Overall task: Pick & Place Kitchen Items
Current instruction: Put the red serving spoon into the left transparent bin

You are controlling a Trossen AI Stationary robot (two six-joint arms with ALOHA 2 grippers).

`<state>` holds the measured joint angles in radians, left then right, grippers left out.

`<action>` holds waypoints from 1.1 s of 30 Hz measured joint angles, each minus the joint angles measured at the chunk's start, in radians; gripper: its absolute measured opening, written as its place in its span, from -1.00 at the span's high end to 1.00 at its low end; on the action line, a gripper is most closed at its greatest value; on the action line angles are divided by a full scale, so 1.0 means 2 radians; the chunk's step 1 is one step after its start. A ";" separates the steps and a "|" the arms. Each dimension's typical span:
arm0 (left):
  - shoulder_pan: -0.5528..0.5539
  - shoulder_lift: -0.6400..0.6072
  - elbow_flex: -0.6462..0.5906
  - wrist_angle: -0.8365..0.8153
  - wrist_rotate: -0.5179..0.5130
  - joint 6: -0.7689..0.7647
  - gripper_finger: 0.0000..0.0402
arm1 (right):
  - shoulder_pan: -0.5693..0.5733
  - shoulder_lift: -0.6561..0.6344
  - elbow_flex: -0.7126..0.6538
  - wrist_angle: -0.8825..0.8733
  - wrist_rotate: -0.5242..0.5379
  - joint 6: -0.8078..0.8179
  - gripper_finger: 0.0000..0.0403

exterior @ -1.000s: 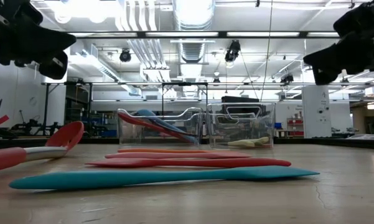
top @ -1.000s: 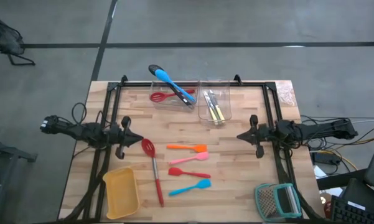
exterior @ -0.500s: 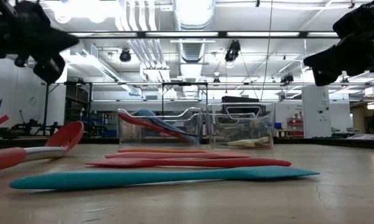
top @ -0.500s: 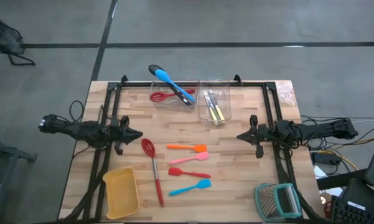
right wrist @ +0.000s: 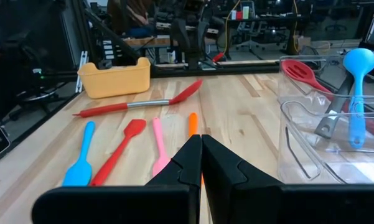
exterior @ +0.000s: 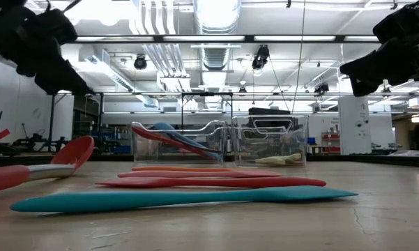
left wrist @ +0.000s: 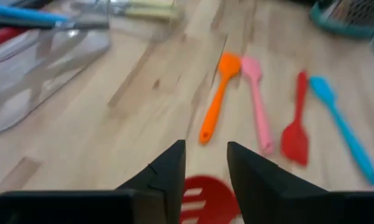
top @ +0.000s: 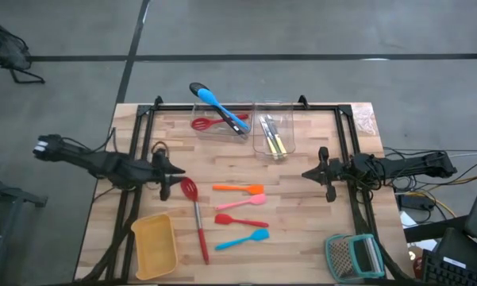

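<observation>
Wooden tabletop (top: 309,230) carries the long red slotted spoon (top: 195,218) left of centre, where the empty, part-open left gripper (top: 168,168) should straddle its neck squarely before closing.

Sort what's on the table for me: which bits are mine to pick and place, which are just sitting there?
For the job: red slotted spoon, orange spatula, pink spatula, red spatula, teal spatula.

Just lying about: yellow tray, grater, clear tubs.
</observation>
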<state>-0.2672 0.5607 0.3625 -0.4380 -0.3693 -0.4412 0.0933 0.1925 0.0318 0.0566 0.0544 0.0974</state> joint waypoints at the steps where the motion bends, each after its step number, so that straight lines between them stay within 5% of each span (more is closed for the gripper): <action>1: 0.000 0.017 0.014 -0.016 0.000 0.000 0.35 | 0.000 0.000 0.000 0.000 0.000 0.000 0.96; 6: 0.000 0.102 0.082 -0.103 -0.003 0.020 0.25 | 0.000 0.000 0.000 0.000 0.000 -0.002 0.96; 17: 0.010 0.234 0.156 -0.108 0.005 0.116 0.18 | 0.000 0.000 0.000 0.000 -0.001 -0.002 0.96; 33: 0.060 0.379 0.182 -0.153 0.009 0.159 0.18 | 0.000 0.000 0.000 0.000 0.000 -0.001 0.96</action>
<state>-0.1474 1.3183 0.7257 -0.7442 -0.3515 -0.1230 0.0933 0.1925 0.0319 0.0570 0.0536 0.0960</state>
